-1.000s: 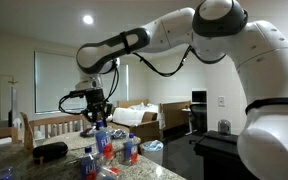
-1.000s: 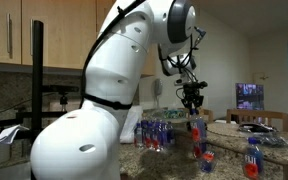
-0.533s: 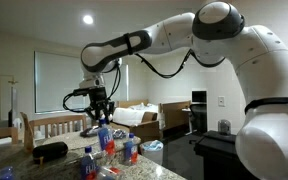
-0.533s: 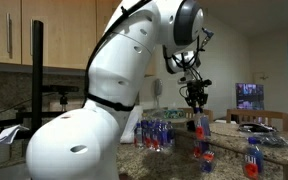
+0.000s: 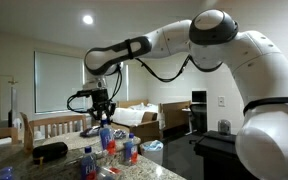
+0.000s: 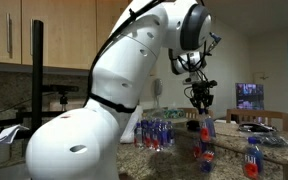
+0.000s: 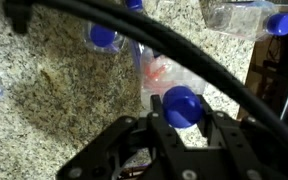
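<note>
A kitchen with wooden cabinets (image 6: 44, 30) and a speckled granite counter (image 7: 44, 90). The gripper (image 7: 182, 122) is clamped on the blue cap (image 7: 181, 103) of a red-labelled water bottle (image 7: 156, 72), which hangs upright beneath it; whether its base touches the stone is unclear. The grasp looks made, the bottle not yet released. Loose bottles (image 7: 104, 37) stand near, a wrapped pack of bottles (image 6: 159, 133) behind.

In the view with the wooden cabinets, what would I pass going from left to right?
Black post → white robot body → pack of bottles → gripper clamped on the top of a blue-capped bottle → lone bottle at the far right.
</note>
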Controlling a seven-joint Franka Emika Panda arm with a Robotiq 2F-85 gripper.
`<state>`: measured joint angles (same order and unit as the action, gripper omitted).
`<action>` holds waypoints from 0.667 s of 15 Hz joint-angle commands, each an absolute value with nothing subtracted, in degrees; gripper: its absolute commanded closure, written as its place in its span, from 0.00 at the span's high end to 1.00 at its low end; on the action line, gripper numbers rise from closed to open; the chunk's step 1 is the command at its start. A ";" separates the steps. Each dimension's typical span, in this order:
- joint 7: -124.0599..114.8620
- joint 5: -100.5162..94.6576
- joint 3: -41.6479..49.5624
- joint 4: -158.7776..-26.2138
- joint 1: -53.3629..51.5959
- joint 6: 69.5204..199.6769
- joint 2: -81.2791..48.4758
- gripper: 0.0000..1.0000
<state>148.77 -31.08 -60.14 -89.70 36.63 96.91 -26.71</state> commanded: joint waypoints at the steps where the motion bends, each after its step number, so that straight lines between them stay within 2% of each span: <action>1: 149.37 -35.63 -61.73 -85.84 35.95 96.96 -32.83 0.13; 10: 149.34 -40.01 -59.28 -79.01 32.10 95.55 -39.65 0.13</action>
<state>148.77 -39.04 -60.04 -82.34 33.39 96.91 -38.16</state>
